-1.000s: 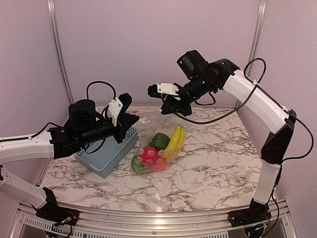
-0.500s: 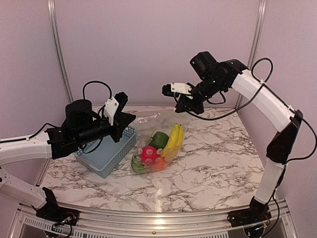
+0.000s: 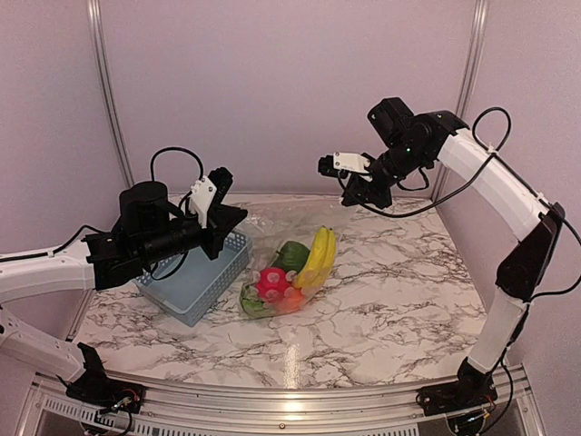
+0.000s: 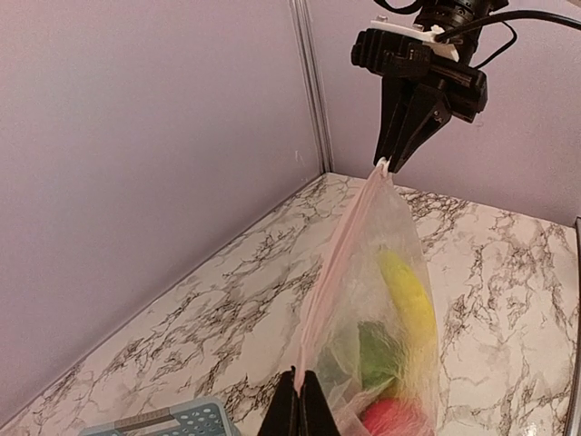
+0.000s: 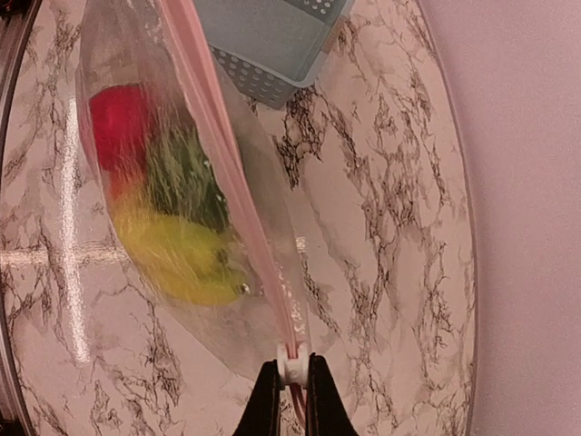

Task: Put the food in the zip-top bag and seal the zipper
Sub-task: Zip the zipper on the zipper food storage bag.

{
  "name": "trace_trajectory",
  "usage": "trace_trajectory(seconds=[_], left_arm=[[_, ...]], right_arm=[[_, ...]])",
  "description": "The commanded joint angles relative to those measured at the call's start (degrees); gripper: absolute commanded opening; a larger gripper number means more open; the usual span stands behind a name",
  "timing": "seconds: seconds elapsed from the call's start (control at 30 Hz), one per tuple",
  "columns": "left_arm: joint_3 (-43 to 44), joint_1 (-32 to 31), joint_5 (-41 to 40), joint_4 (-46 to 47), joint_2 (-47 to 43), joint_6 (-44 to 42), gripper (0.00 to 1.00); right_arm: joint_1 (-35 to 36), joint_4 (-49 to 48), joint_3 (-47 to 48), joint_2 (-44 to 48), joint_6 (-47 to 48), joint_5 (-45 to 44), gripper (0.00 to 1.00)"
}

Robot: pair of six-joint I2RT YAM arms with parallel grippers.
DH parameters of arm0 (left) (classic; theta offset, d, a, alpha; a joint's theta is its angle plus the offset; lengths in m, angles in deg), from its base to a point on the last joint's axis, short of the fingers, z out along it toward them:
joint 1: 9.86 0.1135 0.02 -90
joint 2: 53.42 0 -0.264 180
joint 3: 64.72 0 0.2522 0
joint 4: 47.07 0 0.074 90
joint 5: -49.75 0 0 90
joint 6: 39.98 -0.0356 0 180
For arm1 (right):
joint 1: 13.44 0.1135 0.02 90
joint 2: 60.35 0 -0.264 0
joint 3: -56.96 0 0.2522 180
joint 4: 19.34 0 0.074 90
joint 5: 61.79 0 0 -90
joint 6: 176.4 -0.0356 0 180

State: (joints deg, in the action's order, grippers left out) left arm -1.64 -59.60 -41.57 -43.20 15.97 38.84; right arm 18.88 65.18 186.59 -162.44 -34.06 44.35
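Nearest us on the marbled surface (image 3: 390,309) lies the food (image 3: 281,286), all of it inside the zip-top bag (image 4: 386,263). A red piece (image 3: 271,283) and an orange-green bit sit low down, with a green piece (image 3: 292,256) behind them. The yellow banana (image 3: 319,257) leans up along the right side. The loaded bottom of the bag appears to rest on the surface; its upper part is lifted clear. Just left of the fruit sits the blue-grey basket (image 3: 195,282), on the surface and partly under the left arm.

Above the basket's far corner, the left pincer (image 4: 300,377) is closed tight on one end of the zipper (image 4: 338,254), with only the plastic between its fingers. From there the pinkish strip runs straight and taut, roughly level above the surface. We cannot tell whether its two halves are mated along the whole run.

At the far end, the right pincer (image 5: 290,374) is clamped on the other end of the zipper; a small whitish bit shows between its fingertips. It hangs high over the middle of the surface, clear of the back wall (image 3: 272,91), well apart from the left pincer.
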Motion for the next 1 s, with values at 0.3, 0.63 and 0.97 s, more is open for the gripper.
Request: trace_trajectory(seconds=[0.3,0.63,0.97], left_arm=[[-0.7,1.4,-1.1,-0.4,-1.3,1.0,0.00],[1.0,1.5,0.4,1.4,1.8,1.5,0.00],[13.9,4.5,4.3,4.9,16.6,2.8,0.00]], right_arm=[[-3.1,3.0,-2.1,2.4,0.7,-6.8,0.00],[-4.6,3.1,-0.8,1.8,0.1,-7.2,0.00],[-5.5,-3.9,1.1,1.0,-2.3,-11.6,0.00]])
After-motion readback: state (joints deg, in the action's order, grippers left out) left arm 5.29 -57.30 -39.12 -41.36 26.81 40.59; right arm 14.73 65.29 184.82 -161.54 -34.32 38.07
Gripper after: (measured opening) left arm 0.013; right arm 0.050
